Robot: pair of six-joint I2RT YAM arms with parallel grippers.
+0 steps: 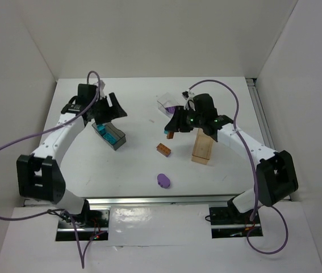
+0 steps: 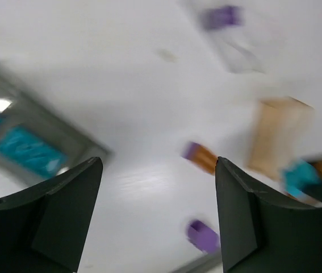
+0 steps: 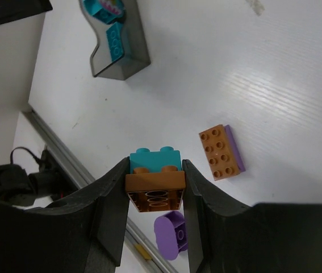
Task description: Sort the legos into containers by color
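Observation:
My right gripper (image 1: 175, 126) is shut on a teal brick stacked on an orange-brown brick (image 3: 155, 179) and holds it above the table, left of the tan box (image 1: 203, 147). An orange-brown brick with a purple side (image 1: 163, 149) lies on the table, and it also shows in the right wrist view (image 3: 221, 152). The purple oval piece (image 1: 163, 180) lies nearer the front. The dark-grey container (image 1: 108, 135) holds teal bricks (image 3: 115, 42). The clear container (image 1: 168, 103) holds a purple brick (image 1: 172, 108). My left gripper (image 1: 107, 111) is open and empty high above the table; its view is blurred.
White walls enclose the table on three sides. A metal rail (image 1: 149, 200) runs along the front edge. Purple cables loop off both arms.

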